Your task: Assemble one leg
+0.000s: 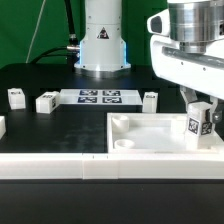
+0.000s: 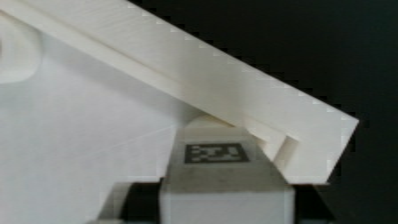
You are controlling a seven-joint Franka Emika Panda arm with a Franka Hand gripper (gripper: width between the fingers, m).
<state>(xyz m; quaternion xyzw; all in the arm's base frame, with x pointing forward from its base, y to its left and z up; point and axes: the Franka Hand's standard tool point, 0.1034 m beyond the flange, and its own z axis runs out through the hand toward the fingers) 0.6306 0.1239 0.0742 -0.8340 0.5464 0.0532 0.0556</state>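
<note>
My gripper [image 1: 198,118] is shut on a leg [image 1: 194,127], a small white post with a black-and-white tag on its side. It holds the leg upright at the right-hand corner of the large white tray-like piece [image 1: 140,145], on the exterior view's right. In the wrist view the leg [image 2: 217,158] sits between the dark fingers [image 2: 146,200], its tagged face showing, right by the tray's raised corner wall [image 2: 267,100]. I cannot tell whether the leg's lower end touches the tray.
Three more legs stand on the black table: two at the exterior view's left [image 1: 16,96] [image 1: 46,101] and one to the right of the marker board [image 1: 150,100]. The marker board [image 1: 100,97] lies in front of the robot base. A long white part [image 1: 50,166] runs along the front.
</note>
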